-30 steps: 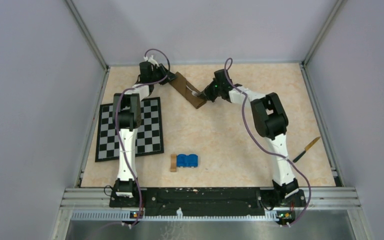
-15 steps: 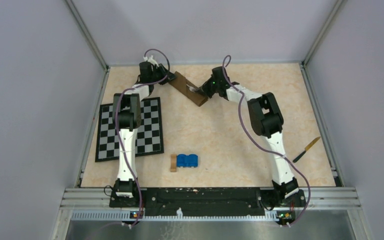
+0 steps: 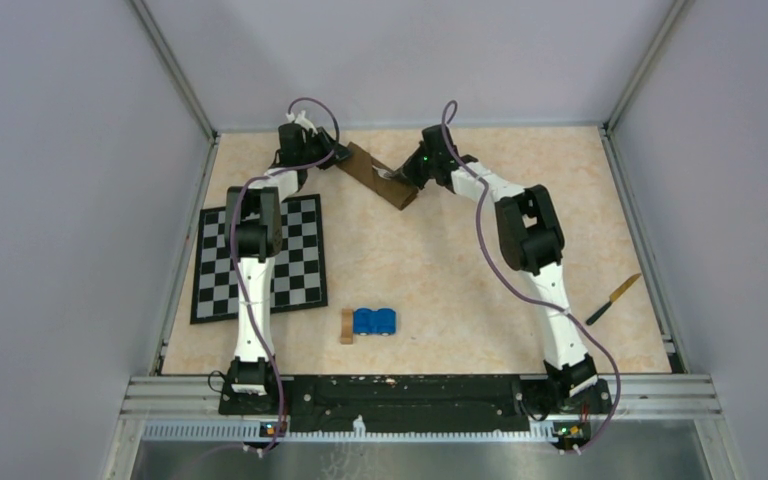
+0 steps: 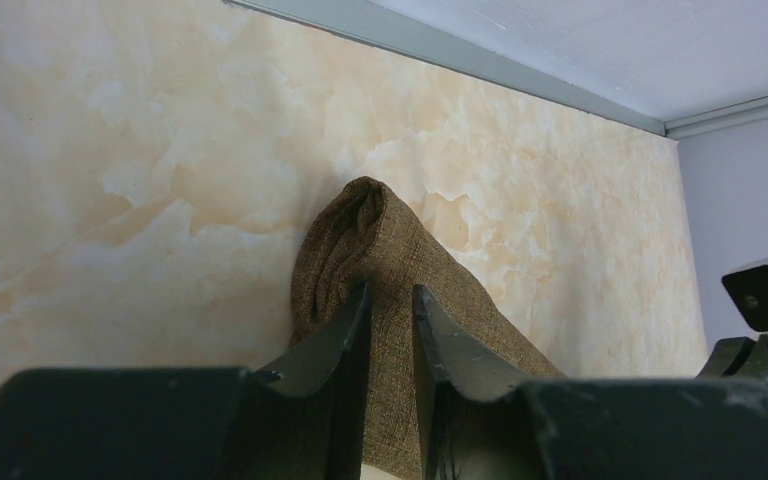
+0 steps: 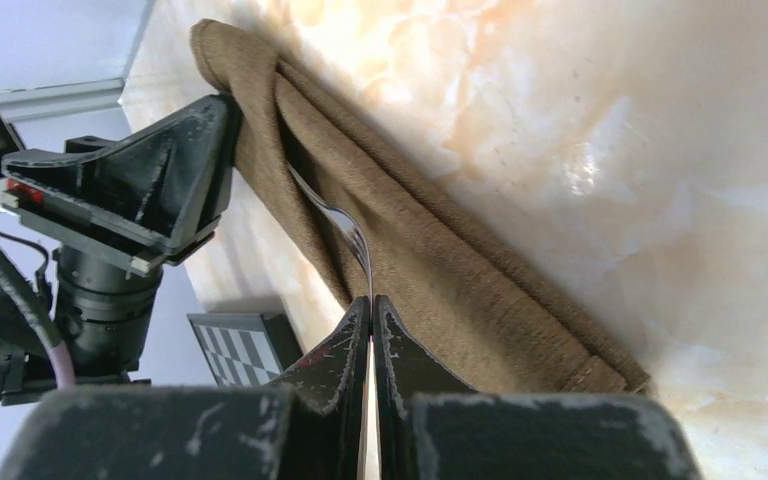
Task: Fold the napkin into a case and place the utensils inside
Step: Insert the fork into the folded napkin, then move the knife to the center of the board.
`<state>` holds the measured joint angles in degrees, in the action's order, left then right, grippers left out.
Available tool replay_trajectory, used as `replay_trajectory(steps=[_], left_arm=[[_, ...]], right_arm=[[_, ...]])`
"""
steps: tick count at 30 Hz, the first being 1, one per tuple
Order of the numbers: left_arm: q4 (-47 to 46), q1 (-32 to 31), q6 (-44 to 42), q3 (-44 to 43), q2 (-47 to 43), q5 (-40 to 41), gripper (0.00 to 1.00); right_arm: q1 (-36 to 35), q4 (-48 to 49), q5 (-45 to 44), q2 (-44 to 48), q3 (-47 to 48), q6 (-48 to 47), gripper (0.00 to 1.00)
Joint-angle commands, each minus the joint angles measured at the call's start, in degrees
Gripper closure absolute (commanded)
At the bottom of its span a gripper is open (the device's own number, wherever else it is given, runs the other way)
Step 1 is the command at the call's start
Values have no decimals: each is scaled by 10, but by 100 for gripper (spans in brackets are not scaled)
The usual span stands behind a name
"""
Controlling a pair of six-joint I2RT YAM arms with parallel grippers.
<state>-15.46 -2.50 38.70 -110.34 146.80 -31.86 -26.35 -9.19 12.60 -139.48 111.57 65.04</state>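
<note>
The napkin is folded into a long brown case (image 3: 367, 169) that lies slantwise at the back of the table. My left gripper (image 3: 338, 155) is shut on its far-left end, with cloth pinched between the fingers (image 4: 390, 292). In the left wrist view the case (image 4: 372, 222) bulges just past the tips. My right gripper (image 3: 398, 177) is shut on a thin metal utensil (image 5: 345, 225), whose handle end is tucked between the layers of the case (image 5: 460, 260). The right gripper's tips (image 5: 372, 300) sit at the case's edge. The utensil's head end is held between the jaws.
A knife (image 3: 615, 298) with a wooden handle lies near the right edge. A blue object (image 3: 374, 321) and a small tan wooden block (image 3: 346, 326) sit at the front middle. The checkered mat (image 3: 300, 265) lies left, under the left arm.
My right gripper has moved up and left along the case, carrying the utensil deeper between the layers. The left gripper has stayed put.
</note>
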Motion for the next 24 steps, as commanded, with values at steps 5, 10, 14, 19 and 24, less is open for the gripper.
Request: replay_trajectory(steps=[5,10,14,19,24], left_arm=[[19,0,-19,7,9,7,73],[19,0,-20,6,9,7,72],[27,1,-22,3,-1,5,65],[40,3,-16,0,-55,-18,51],[66,4,-9,20,-160,-42,39]], right_arm=[[-3,-24,-11,-26,80,-56,96],[-4,-49,-23,-38,117,-79,83],[-3,-128,-60,-43,188,-150,70],[-4,-253,-139,59,181,-302,58],[-5,-321,-185,305,-47,-461,49]])
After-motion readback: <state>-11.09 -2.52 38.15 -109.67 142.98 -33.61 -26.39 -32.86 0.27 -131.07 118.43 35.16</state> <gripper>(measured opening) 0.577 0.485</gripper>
